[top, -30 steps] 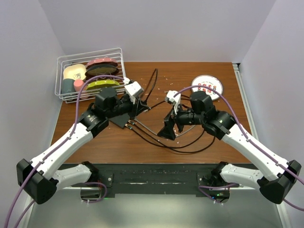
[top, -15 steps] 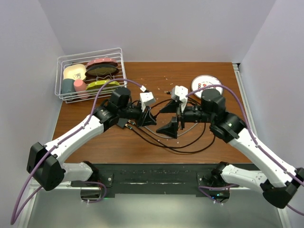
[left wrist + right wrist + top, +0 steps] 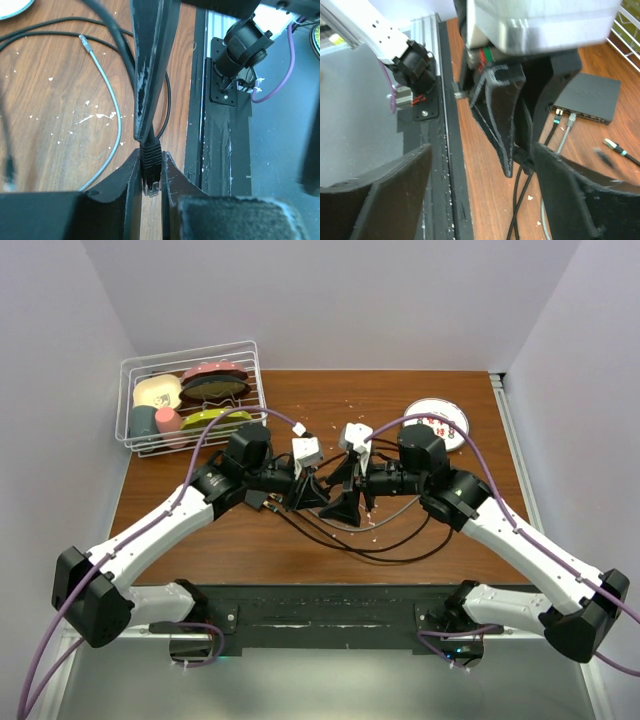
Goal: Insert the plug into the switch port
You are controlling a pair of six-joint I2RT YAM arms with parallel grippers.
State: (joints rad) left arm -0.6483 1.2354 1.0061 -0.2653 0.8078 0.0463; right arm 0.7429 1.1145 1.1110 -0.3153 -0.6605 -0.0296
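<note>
**Left wrist view: plug held, tip pointing back at the wrist**

Left gripper [image 3: 151, 152] pinches the plug [image 3: 151, 169] narrowly. Right gripper [image 3: 345, 490] gapes wide just opposite. The switch [image 3: 590, 97] lies left of table [image 3: 470, 390] centre, nearest the left arm, with its ported edge toward the right gripper.

**Network plug and switch box, plug not yet inserted.**
The black network plug [image 3: 151, 165] with a clear plastic tip sits pinched between the closed fingers of the left gripper [image 3: 151, 156], well apart from the flat matte-black rectangular switch box [image 3: 592, 95]. The box lies flat on the wooden table [image 3: 485, 200], and two cables [image 3: 559, 114] are plugged into its port edge [image 3: 585, 116].
</note>
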